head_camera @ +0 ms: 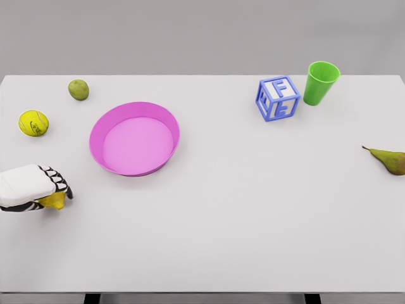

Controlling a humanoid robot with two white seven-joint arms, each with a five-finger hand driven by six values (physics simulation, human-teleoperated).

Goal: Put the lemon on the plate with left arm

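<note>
White table [253,215] against a plain grey backdrop, seen from the head camera. At the far left edge, left hand [35,188] lying low over the tabletop, fingers curled down around the lemon [54,201], only a sliver of yellow showing beneath the palm. Up and to the right, apart from the hand, pink plate [166,120], nothing in it. Behind the hand, yellow tennis ball [33,123]; farther back, small green kiwi-like fruit [78,89]. Across the table, blue-and-white letter block [278,98] just beside a green cup [320,83]. At the right edge, pear [389,159] partly cropped.
</note>
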